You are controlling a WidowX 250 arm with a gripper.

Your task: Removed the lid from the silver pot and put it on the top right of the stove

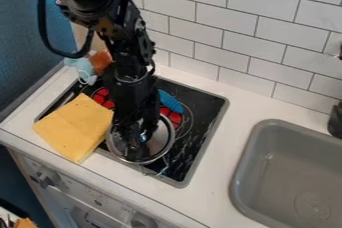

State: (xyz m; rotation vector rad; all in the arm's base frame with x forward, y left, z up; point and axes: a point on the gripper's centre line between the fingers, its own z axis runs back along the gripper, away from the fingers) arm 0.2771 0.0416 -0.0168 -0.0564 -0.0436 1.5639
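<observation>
One claw [138, 152] hangs right over the silver pot [122, 156] by the stove's [198, 152] front edge — its fingers look at least partly apart, but whether it's clamped on anything, you can't tell. Your lid [159, 140] appears to sit on that pot. You have a yellow cloth [73, 127] over the stove's front left corner and a blue item [171, 102] towards its back edge.

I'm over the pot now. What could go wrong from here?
The yellow cloth lies right beside the silver pot, so a sideways move might drag it. The blue item sits toward the back right of the stove; a lid set there could tilt. The arm also hides the pot's middle, so a poor grip could go unnoticed.
</observation>
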